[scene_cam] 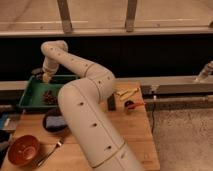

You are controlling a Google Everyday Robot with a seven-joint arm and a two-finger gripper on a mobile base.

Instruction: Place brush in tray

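Observation:
The green tray (31, 95) lies at the table's back left, with a dark brownish clump (49, 97) inside it. My arm reaches across the table, and my gripper (45, 77) hangs over the tray's far rim near its back-left part. It is shut, and a pale yellowish bit shows at its tip. I cannot make out the brush; it is hidden or too small to pick out at the gripper.
In front of the tray sit a dark round bowl (54, 123) holding something blue, a red-brown bowl (23, 150) and a metal fork (50, 150). Wooden utensils (127, 93), a red-handled item (133, 105) and a dark upright block (112, 102) lie at right. A railing and dark wall run behind.

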